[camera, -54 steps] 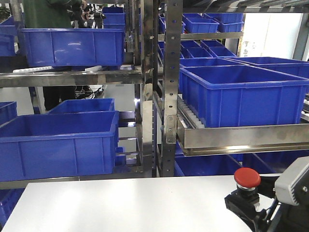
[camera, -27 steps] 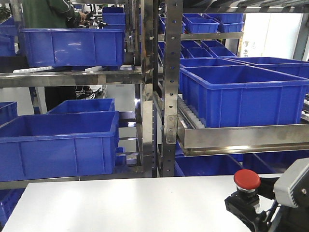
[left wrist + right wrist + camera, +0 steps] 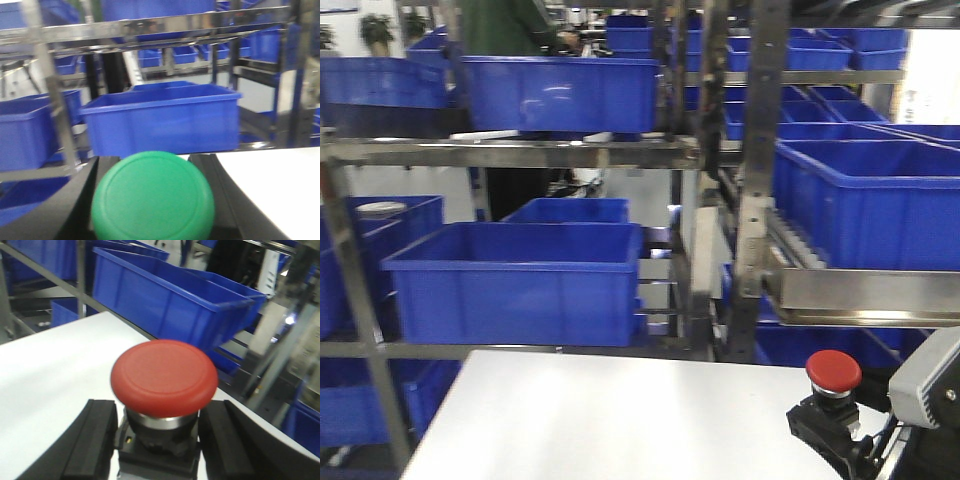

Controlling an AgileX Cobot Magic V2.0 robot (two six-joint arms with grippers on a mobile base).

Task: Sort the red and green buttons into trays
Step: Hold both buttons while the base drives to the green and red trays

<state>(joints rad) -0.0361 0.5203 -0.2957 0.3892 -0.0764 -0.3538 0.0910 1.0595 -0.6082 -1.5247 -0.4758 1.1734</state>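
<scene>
The red button (image 3: 164,372), a mushroom cap on a dark block body, stands upright between the black fingers (image 3: 95,440) of my right gripper (image 3: 160,440), which is shut on its body. In the front view this red button (image 3: 833,370) sits at the lower right over the white table (image 3: 620,420), in the right gripper (image 3: 828,425). The green button (image 3: 152,197) fills the bottom of the left wrist view, and my left gripper (image 3: 150,165) is shut on it, one dark finger (image 3: 75,205) on each side. The trays are out of view.
Steel racks (image 3: 750,200) hold deep blue crates (image 3: 520,280) just beyond the table's far edge. More crates (image 3: 880,200) sit on the right shelf. A person in green (image 3: 505,20) stands behind the upper left crate. The table's left edge (image 3: 440,420) is in view.
The front view has swung left: racks and crates slid right in the picture and the table's left edge did too. Both buttons remain gripped; the right gripper keeps its place in the frame.
</scene>
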